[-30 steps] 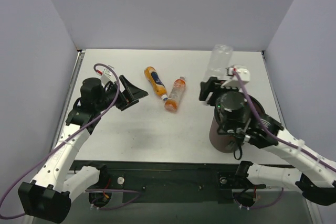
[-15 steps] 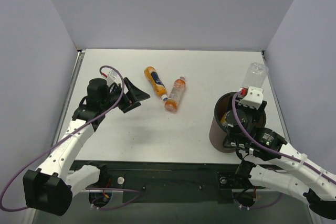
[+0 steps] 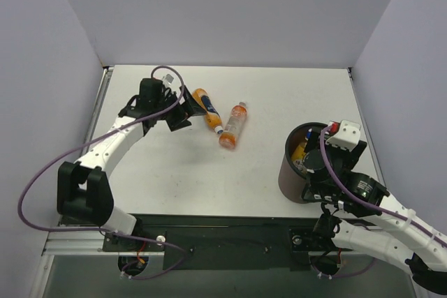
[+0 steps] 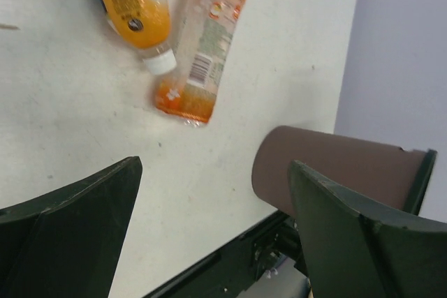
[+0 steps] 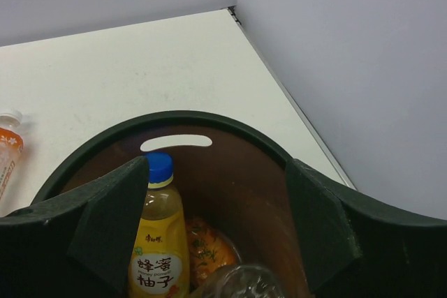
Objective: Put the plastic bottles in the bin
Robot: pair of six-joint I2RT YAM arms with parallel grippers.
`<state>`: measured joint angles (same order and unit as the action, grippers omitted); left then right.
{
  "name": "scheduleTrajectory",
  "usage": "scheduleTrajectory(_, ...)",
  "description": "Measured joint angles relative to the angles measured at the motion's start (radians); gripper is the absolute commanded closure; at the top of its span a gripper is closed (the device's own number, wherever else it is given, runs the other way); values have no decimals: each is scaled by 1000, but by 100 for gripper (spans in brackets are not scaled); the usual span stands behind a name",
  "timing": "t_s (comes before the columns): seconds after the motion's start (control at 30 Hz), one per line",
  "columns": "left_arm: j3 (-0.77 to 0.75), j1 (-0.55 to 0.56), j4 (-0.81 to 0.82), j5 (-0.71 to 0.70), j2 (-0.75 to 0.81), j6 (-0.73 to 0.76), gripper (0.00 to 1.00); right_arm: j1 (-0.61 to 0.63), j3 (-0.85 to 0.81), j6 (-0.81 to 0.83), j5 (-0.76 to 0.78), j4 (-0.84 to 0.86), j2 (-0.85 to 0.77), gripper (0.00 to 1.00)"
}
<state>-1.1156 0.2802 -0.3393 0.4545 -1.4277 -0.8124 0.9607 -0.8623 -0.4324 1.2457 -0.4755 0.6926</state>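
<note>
The dark brown bin [image 3: 290, 179] stands at the near right. My right gripper [image 3: 316, 160] hangs open and empty over its mouth. In the right wrist view the gripper [image 5: 216, 165] frames the bin's rim [image 5: 209, 118]. Inside lie the yellow-labelled bottle [image 5: 157, 242], an orange bottle [image 5: 209, 249] and the clear colourless bottle [image 5: 241, 284]. The orange bottle with a blue band [image 3: 204, 107] and the clear bottle with orange liquid [image 3: 234, 125] lie on the table. My left gripper [image 3: 185, 111] is open beside the banded bottle. The left wrist view shows that gripper [image 4: 215, 165] open, both bottles [image 4: 129, 5] [image 4: 206, 40] and the bin [image 4: 328, 169].
Purple walls enclose the white table [image 3: 279, 95] on three sides. The black rail [image 3: 230, 225] with the arm bases runs along the near edge. The bin stands close to the right wall and the near edge.
My right gripper carried the clear colourless bottle over the bin, lowered and let it go; it now lies inside. My left gripper moved far and right to the banded bottle.
</note>
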Motion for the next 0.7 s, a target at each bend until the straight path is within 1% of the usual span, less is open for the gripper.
scheduleTrajectory(0.07,-83,3,-36,-35,-95,31,3,0,-8,-12,4,-18,0,27)
scheduleTrajectory(0.3,-239,9,-121,-117,-282,60,5,1,-84,-19,0,-61,0,27)
scheduleTrajectory(0.47,-446,24,-214,-242,-448,56,6,3,-150,-9,-4,-59,13,27)
scheduleTrajectory(0.7,-741,72,-309,-401,-675,28,6,9,-154,-6,-40,-61,32,27)
